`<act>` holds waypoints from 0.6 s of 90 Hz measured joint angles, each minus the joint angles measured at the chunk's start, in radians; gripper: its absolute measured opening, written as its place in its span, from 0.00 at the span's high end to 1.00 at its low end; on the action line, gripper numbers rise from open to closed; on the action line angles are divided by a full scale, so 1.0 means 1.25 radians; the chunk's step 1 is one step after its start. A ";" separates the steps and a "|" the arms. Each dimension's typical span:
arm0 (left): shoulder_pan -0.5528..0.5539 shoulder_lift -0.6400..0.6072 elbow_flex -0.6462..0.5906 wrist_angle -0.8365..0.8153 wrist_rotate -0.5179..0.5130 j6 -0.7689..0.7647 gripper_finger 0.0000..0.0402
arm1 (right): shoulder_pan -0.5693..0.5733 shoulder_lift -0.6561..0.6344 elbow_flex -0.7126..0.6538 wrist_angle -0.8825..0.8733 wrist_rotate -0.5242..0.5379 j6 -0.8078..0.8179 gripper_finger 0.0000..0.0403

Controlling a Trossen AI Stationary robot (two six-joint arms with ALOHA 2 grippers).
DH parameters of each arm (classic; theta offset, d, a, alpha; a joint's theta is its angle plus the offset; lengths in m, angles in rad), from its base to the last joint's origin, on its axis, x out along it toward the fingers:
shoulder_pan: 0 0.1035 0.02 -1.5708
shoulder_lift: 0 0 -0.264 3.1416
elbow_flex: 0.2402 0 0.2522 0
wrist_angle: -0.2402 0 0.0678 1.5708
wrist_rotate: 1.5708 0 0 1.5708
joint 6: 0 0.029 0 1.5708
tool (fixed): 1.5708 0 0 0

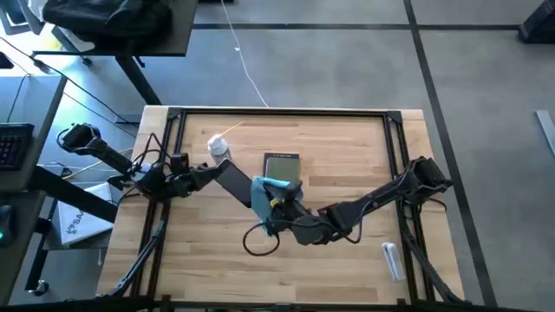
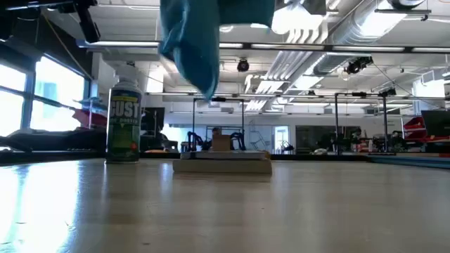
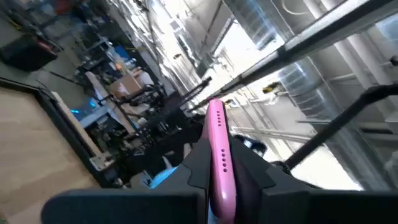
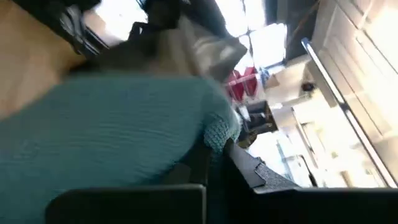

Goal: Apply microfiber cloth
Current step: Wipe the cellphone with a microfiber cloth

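Over the pale wooden tabletop (image 1: 347, 260), the right gripper (image 1: 276, 211) is clutching the soft turquoise microfiber cloth (image 1: 263, 192) at the grey-green book's (image 1: 281, 165) six o'clock, while the left gripper (image 3: 219, 186) is pinching a pink phone (image 3: 217, 155) before an open workshop.

Both arms, the can (image 1: 218, 146) and the book (image 1: 281, 165) crowd the table's (image 1: 347, 139) middle; a small white object lies near one corner.
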 joint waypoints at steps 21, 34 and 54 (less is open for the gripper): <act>-0.007 0.012 0.001 -0.056 -0.022 -0.014 0.96 | 0.004 -0.020 0.000 0.015 -0.066 -0.007 1.00; -0.007 0.042 0.001 -0.077 -0.040 -0.057 0.96 | -0.008 -0.020 0.000 0.027 -0.210 0.016 1.00; -0.007 0.083 0.001 -0.072 0.001 -0.115 0.96 | -0.056 -0.020 0.000 -0.024 -0.448 0.164 1.00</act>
